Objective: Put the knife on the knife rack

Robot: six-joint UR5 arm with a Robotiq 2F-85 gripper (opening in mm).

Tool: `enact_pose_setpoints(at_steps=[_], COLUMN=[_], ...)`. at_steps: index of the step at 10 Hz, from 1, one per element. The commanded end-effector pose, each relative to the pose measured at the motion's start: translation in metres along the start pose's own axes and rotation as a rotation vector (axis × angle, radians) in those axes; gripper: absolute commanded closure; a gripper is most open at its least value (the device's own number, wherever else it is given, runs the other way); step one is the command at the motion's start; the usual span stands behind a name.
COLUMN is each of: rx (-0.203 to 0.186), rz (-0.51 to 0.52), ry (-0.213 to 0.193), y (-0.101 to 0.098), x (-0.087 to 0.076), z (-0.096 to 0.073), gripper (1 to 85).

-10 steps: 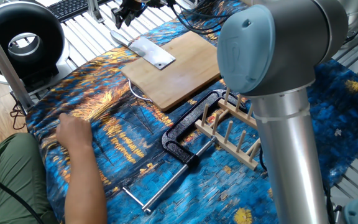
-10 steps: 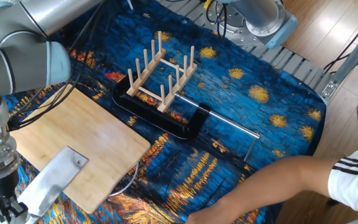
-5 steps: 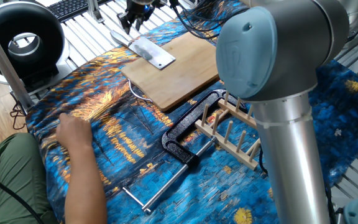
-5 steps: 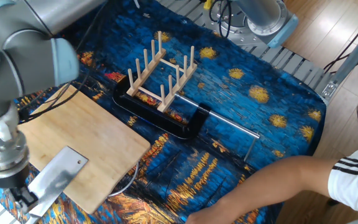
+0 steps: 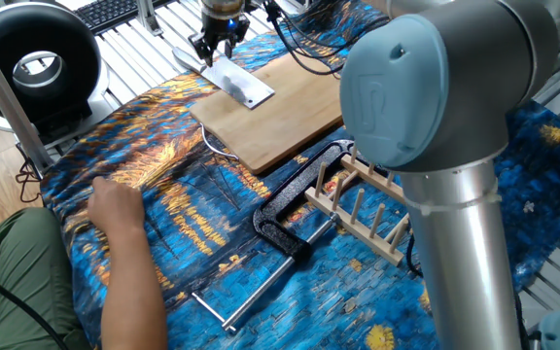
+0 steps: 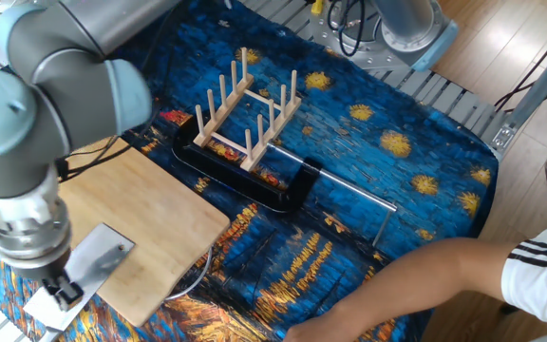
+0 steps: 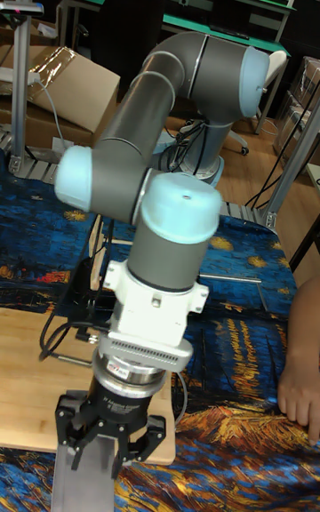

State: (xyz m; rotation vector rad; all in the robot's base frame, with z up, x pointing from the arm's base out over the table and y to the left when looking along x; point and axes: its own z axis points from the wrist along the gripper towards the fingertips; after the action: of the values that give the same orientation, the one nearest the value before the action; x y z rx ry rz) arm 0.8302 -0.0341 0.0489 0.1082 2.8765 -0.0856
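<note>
The jaws are still a little above the knife, over the blade near its handle end, which sticks off the edge of the cutting board. They look open w/ both fingers above the blade, not touching it yet. The knife lies flat, blade on the board, long way running from the board's corner in toward its middle. So the jaws cross the knife's long line, good for a pinch. The knife rack is well apart, past the board, standing inside the black clamp. My guess: go down, close, lift, then carry it over to the pegs.
</note>
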Motion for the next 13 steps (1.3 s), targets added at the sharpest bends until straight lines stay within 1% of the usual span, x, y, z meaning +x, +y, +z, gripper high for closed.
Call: enact_pose_setpoints(at_steps=[1, 3, 4, 5, 6, 7, 8, 9, 10, 11, 12, 13], rx=[0.069, 0.077, 0.091, 0.101, 0.117, 0.073, -0.004, -0.055, -0.031, -0.016, 0.035, 0.077], rz=[-0.015, -0.027, -0.048, -0.059, -0.077, -0.134, -0.230, -0.300, -0.311, -0.285, -0.257, -0.229], ry=[0.000, -0.004, 0.018, 0.052, 0.085, 0.095, 0.100, 0.085, 0.063, 0.074, 0.091, 0.104], y=[-0.007, -0.006, -0.013, -0.022, -0.026, -0.016, 0.003, 0.016, 0.010, 0.006, -0.007, 0.010], x=[0.013, 0.015, 0.018, 0.020, 0.028, 0.031, 0.033, 0.031, 0.025, 0.027, 0.029, 0.027], z=[-0.001, -0.001, -0.003, -0.009, -0.010, -0.009, -0.008, -0.008, -0.008, -0.008, -0.008, -0.010], gripper=[34.7, 31.3, 34.3, 38.0, 47.7, 48.7, 42.3, 33.0, 29.3, 28.3, 29.3, 30.7])
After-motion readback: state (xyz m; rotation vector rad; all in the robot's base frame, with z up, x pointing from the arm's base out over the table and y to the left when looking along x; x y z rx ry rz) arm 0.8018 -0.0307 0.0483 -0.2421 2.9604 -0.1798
